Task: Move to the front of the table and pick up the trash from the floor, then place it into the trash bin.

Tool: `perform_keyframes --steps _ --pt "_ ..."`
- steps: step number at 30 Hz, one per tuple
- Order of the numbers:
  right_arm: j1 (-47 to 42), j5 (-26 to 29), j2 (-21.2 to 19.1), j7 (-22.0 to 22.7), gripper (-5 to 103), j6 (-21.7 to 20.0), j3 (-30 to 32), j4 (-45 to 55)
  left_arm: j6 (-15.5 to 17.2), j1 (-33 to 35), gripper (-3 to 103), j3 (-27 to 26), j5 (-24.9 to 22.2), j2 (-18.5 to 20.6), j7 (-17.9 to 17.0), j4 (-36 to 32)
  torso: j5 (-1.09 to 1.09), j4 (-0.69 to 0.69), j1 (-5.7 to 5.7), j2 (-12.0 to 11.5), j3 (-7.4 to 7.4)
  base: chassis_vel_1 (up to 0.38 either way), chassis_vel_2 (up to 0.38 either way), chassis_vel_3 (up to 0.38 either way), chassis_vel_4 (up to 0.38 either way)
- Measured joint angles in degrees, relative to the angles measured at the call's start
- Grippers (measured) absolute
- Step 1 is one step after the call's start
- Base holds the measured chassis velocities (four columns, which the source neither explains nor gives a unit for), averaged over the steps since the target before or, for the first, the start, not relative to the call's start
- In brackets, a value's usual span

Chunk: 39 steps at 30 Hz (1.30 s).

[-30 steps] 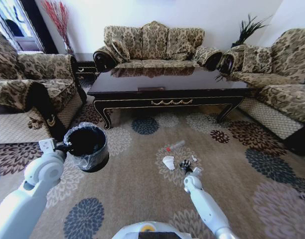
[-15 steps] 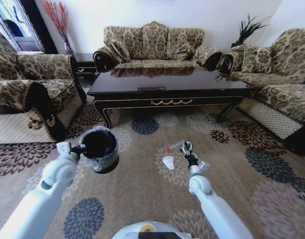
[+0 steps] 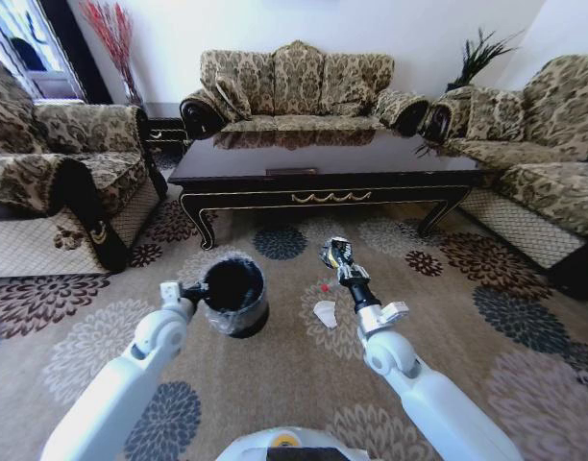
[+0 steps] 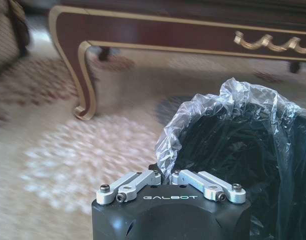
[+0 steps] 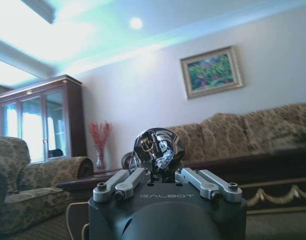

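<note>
My right gripper point(image 3: 334, 252) is raised above the floor point(image 3: 275, 375), shut on the dark shiny wrapper point(image 3: 336, 254). In the right wrist view the wrapper point(image 5: 158, 147) sticks out between the fingers of that gripper point(image 5: 162, 176). My left gripper point(image 3: 194, 288) is shut on the rim of the black trash bin point(image 3: 234, 294) and holds it off the carpet to the wrapper's left. The bag-lined bin point(image 4: 243, 155) sits just beyond the left gripper point(image 4: 167, 176). A crumpled white cup point(image 3: 325, 312) and the tube's red end point(image 3: 324, 286) lie on the carpet beside my right arm.
The long dark table point(image 3: 323, 168) stands straight ahead, its curved leg point(image 4: 85, 75) close to the bin. Patterned sofas point(image 3: 294, 82) ring it at the back, left point(image 3: 54, 163) and right point(image 3: 544, 154). Open carpet lies between me and the table.
The right gripper has risen from the floor with the wrapper and swung left and forward. The left arm has carried the bin rightward, toward the middle.
</note>
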Motion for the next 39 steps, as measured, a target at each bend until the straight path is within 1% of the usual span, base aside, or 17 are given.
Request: perform_keyframes --steps 1,3,5,7,10,11,12,13,14,16,19,20,23,32,35,37,39 --pt "0.50 -1.96 0.00 -0.87 15 1.19 -0.89 -0.34 0.05 -0.56 4 1.54 -1.42 -0.62 -0.72 0.07 0.00 0.00 0.00 0.00 0.00 0.000 0.000 0.000 0.000" --pt "0.72 -2.60 0.00 -1.12 15 1.54 -1.25 -0.45 0.09 -0.71 4 1.92 -1.80 -0.76 -0.93 0.08 0.00 0.00 0.00 0.00 0.00 0.000 0.000 0.000 0.000" --pt "2.44 -4.90 -0.10 -2.01 15 2.75 -3.66 -0.44 0.87 -2.06 4 4.91 -4.06 -1.82 -2.64 0.18 0.00 -0.01 0.00 0.00 0.00 0.000 0.000 0.000 0.000" --pt "3.01 -5.14 -0.20 -2.17 15 2.83 -4.37 -0.27 1.09 -2.47 4 5.79 -4.25 -2.03 -3.06 0.27 0.00 0.00 0.00 0.00 0.00 0.000 0.000 0.000 0.000" --pt "5.17 -6.45 -0.61 -2.93 15 3.26 -6.46 -0.19 2.48 -3.88 4 8.01 -5.64 -2.60 -5.12 0.39 -0.01 0.01 0.00 0.00 0.00 0.000 0.000 0.000 0.000" --pt "5.78 -7.41 -0.77 -3.28 15 3.62 -7.12 -0.44 3.16 -4.41 4 8.66 -6.51 -2.78 -6.53 0.45 -0.01 0.01 0.00 0.00 0.00 0.000 0.000 0.000 0.000" --pt "5.78 -7.41 -0.77 -3.28 15 3.62 -7.12 -0.44 3.16 -4.41 4 8.66 -6.51 -2.78 -6.53 0.45 -0.01 0.01 0.00 0.00 0.00 0.000 0.000 0.000 0.000" --pt "6.38 -9.52 -1.06 -4.07 15 4.38 -7.95 -1.13 4.05 -5.18 4 9.55 -7.62 -3.05 -8.64 0.75 -0.01 0.00 0.00 0.00 0.00 0.000 0.000 0.000 0.000" --pt "6.50 -10.65 -1.18 -4.54 15 4.84 -8.28 -1.53 4.40 -5.57 4 9.97 -8.06 -3.21 -9.61 0.96 -0.01 0.01 0.00 0.00 0.00 0.000 0.000 0.000 0.000" --pt "6.51 -11.84 -1.26 -4.96 15 5.27 -8.61 -1.90 4.62 -5.85 4 10.25 -8.37 -3.33 -10.23 1.08 -0.01 0.01 0.00 0.00 0.01 0.000 0.000 0.000 0.000" --pt "6.09 -18.16 -1.30 -6.57 15 7.57 -9.56 -4.06 5.63 -7.01 4 11.10 -10.96 -3.84 -12.90 0.82 -0.01 0.00 0.00 0.00 0.00 0.000 0.000 0.000 0.000" --pt "5.96 -20.14 -1.16 -7.06 15 8.53 -9.76 -5.11 5.83 -7.24 4 11.31 -11.60 -3.95 -13.33 0.49 -0.01 0.00 0.00 0.00 0.00 0.000 0.000 0.000 0.000" --pt "5.83 -22.83 -0.71 -7.47 15 10.02 -10.36 -7.15 6.11 -7.68 4 11.81 -12.49 -4.06 -13.91 -0.49 -0.01 -0.01 0.00 0.00 0.00 0.000 0.000 0.000 0.000" --pt "5.65 -24.18 -0.18 -7.97 14 10.40 -11.13 -11.35 6.75 -6.92 4 11.63 -13.33 -3.66 -14.34 -4.13 -0.01 0.00 0.00 0.00 0.00 0.000 0.000 0.000 0.000" --pt "5.40 -24.04 -0.56 -8.79 28 10.44 -10.95 -11.48 6.76 -6.20 4 10.94 -13.07 -3.44 -14.31 -4.58 -0.01 0.00 0.00 0.00 0.00 0.000 0.000 0.000 0.000" --pt "5.29 -23.98 -0.67 -8.88 28 10.43 -10.87 -11.48 6.77 -6.04 4 10.81 -12.99 -3.38 -14.29 -4.64 -0.01 0.00 0.00 0.00 0.00 0.000 0.000 0.000 0.000" --pt "5.06 -23.73 -0.93 -8.92 39 10.41 -10.72 -11.23 6.78 -5.72 4 10.53 -12.77 -3.27 -14.25 -4.78 -0.01 0.00 0.00 0.00 0.00 0.000 0.000 0.000 0.000"
